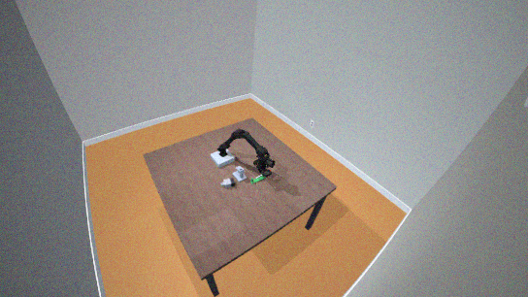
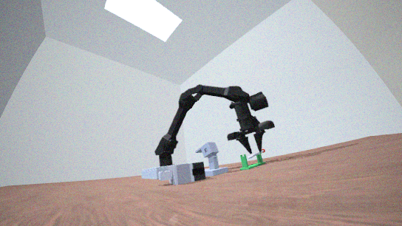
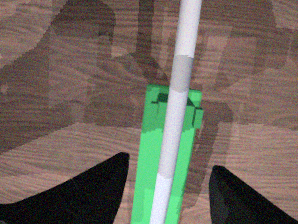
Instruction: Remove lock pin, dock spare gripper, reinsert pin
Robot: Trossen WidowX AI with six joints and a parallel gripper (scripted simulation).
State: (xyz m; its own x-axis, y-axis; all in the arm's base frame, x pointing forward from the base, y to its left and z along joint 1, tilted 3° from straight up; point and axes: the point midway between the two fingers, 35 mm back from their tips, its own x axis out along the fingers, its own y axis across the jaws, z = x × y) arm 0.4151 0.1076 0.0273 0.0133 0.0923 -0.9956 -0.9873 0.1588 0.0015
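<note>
The white lock pin (image 2: 254, 156) (image 3: 173, 131) lies tilted in the green cradle (image 1: 257, 180) (image 2: 251, 167) (image 3: 149, 162); its red head (image 2: 263, 151) sticks out past one end. My gripper (image 1: 266, 175) (image 2: 256, 152) (image 3: 169, 168) is partly open, low over the cradle, pointing down. In the wrist view the pin passes between the fingertips with a gap on both sides. The pale blue mount (image 1: 240, 174) (image 2: 211, 151) stands upright, and no pin shows in its socket. The spare gripper (image 1: 227, 182) (image 2: 182, 174), pale with a black end, lies on the table beside the mount.
The arm's pale base block (image 1: 222, 158) (image 2: 151, 173) stands behind the mount. The brown table (image 1: 228, 228) (image 2: 222, 199) carries everything. The mount and spare gripper lie to the left of the cradle in the top and exterior views.
</note>
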